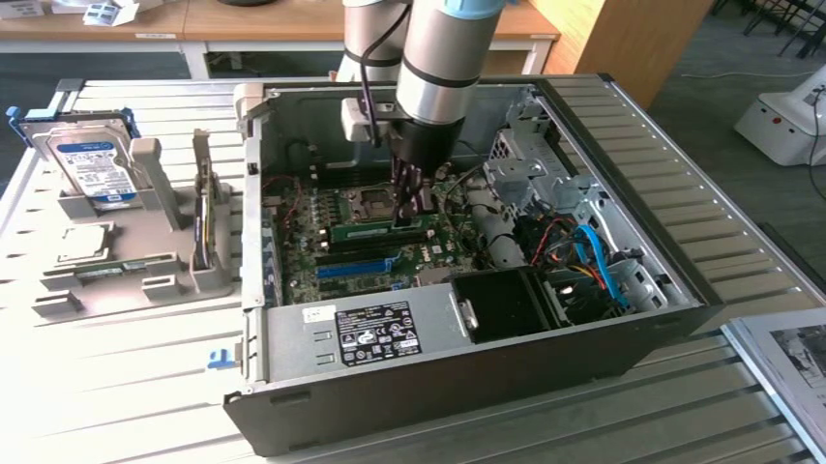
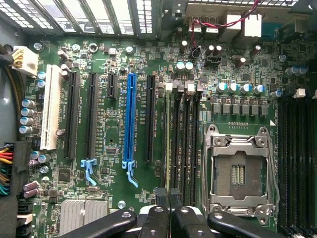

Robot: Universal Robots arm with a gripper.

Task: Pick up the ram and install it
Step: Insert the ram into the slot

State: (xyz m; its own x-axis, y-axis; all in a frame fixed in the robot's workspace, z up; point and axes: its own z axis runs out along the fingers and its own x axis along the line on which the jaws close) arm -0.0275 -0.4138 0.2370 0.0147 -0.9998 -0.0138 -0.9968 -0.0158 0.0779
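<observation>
End effector [image 2: 168,197] is clenched, fingertips pinched on the top edge of the ram [image 2: 168,134]. Wrist view has the stick edge-on: a thin pale line standing in the memory slot nearest the black expansion slots, with the other dark memory slots [image 2: 185,134] just beside it. Can't tell from here whether it's fully seated.

Same view, on the far side of those slots: the open CPU socket [image 2: 238,171], metal frame, no chip in it. The other way: the blue expansion slot [image 2: 131,119], then a white slot [image 2: 50,106] near the board's edge.

Exterior view gives what the wrist camera can't: the ram's flat green face [image 1: 378,230] lying along the board, my fingers coming down on it towards the exterior view's right end, arm roughly vertical inside the open PC case [image 1: 427,396].

Outside the case, on the exterior view's left, a grey parts holder [image 1: 130,280] sits on the slatted surface [image 1: 130,387]. A silver processor chip [image 1: 80,240] lies in it, and the blue-labelled hard drive [image 1: 93,169] stands at its far end.
</observation>
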